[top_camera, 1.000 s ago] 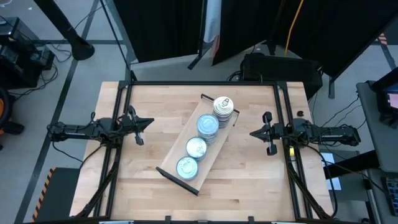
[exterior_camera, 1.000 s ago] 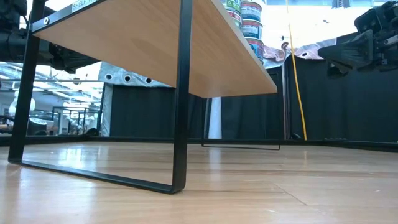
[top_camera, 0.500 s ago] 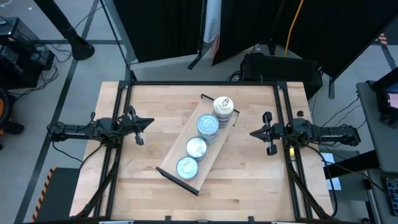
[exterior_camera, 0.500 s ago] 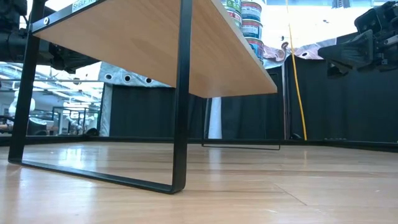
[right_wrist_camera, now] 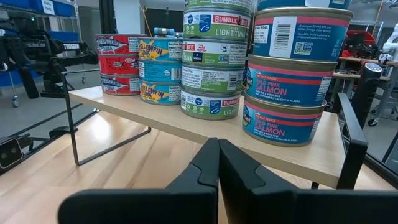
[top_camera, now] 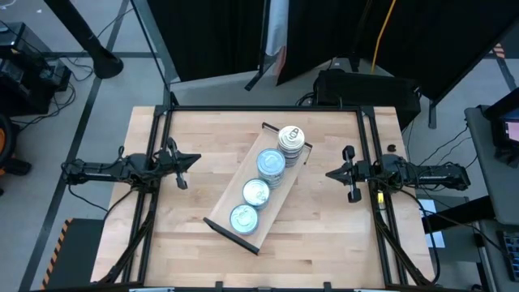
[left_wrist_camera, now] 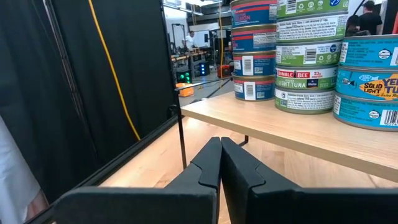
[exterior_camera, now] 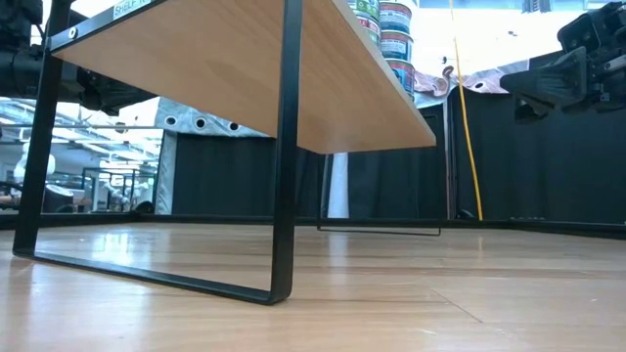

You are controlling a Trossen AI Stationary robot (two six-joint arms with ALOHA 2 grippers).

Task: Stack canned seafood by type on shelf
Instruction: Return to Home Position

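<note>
Parking the arms, all stacked up
Tins sit in four stacks on the shelf. Left gripper and right gripper hang at opposite table edges, fingers pressed together, so ease home wide.

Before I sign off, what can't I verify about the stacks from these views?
- High view: height of the stacks; looking steeply down, each top one hides much of those beneath.
- Low view: most tins; the shelf underside blocks them, and the top edge cuts the few showing.
- Wrist views: the taller stacks' tops, cut by the top edge, beyond the shut left claw and right claw.
</note>
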